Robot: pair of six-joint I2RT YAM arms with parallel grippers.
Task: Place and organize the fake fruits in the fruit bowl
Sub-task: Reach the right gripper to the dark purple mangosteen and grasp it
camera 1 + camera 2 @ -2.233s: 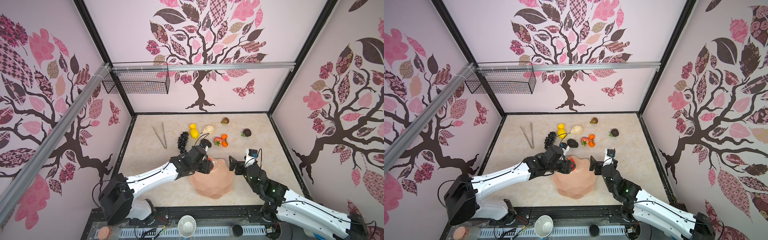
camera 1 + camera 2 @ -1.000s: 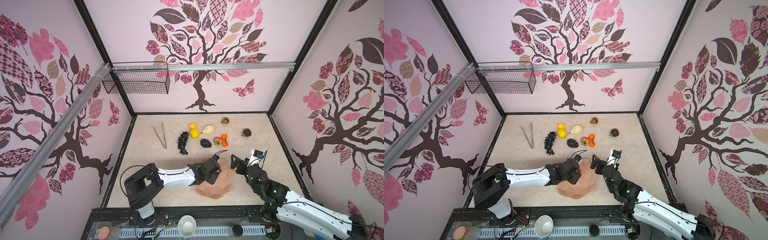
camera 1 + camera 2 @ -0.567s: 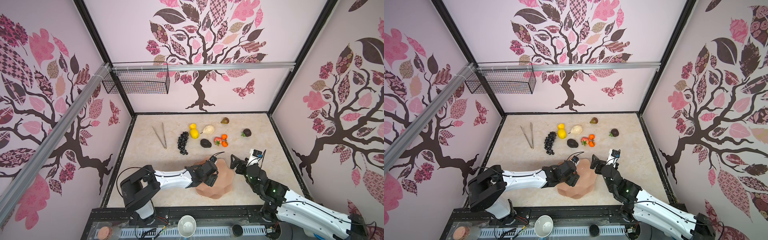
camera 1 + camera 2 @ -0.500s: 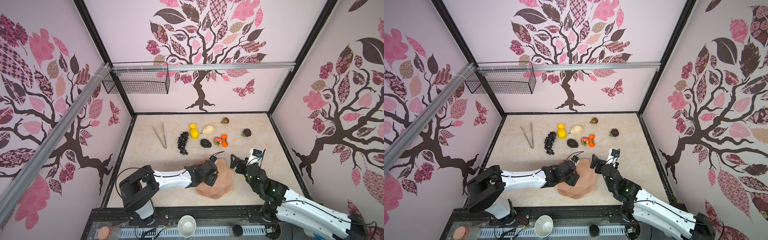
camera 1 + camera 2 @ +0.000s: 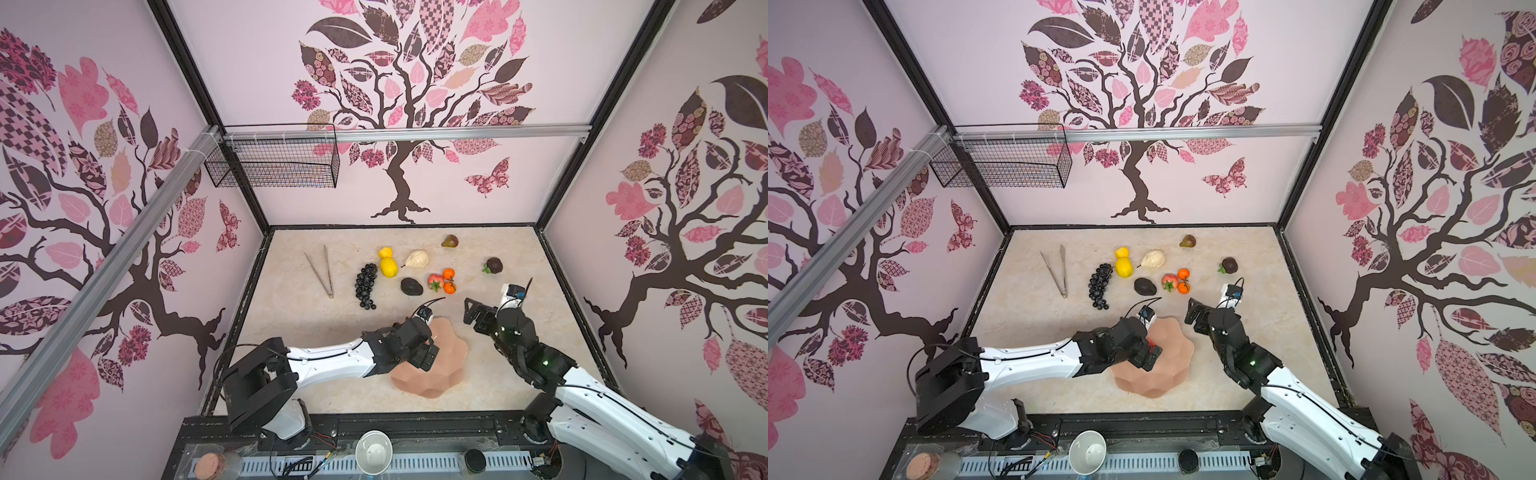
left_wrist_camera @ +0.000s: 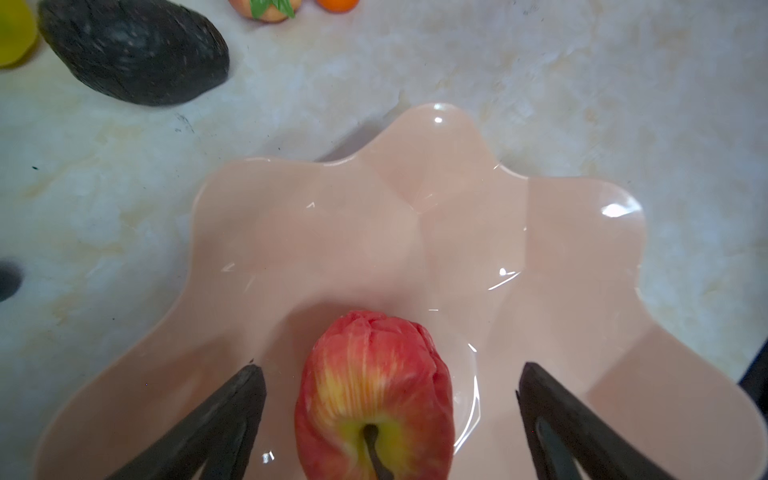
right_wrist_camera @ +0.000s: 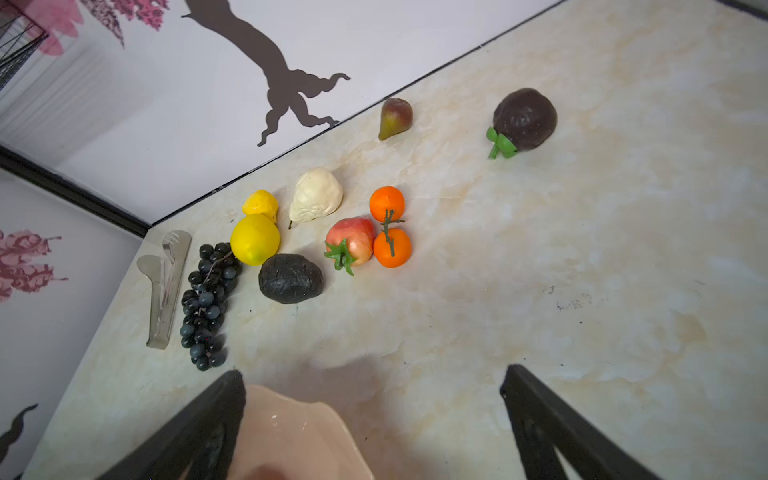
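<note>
Left gripper (image 6: 387,369): jaws wide, either side of red apple (image 6: 374,415), not touching
Red apple: lying inside fruit bowl (image 6: 457,216)
Right gripper (image 7: 372,371): jaws wide, empty, beside bowl rim
Other fake fruits (image 5: 389,267): on table (image 5: 291,316) beyond bowl

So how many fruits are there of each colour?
Yellow: 2, lemon, yellow pear
Orange: 2, oranges
Red: 2, apple in the bowl, leafy red fruit
Dark: 3, grapes, avocado, mangosteen
Cream: 1, cream pear
Green-brown: 1, fig-shaped fruit
Total: 11
</note>
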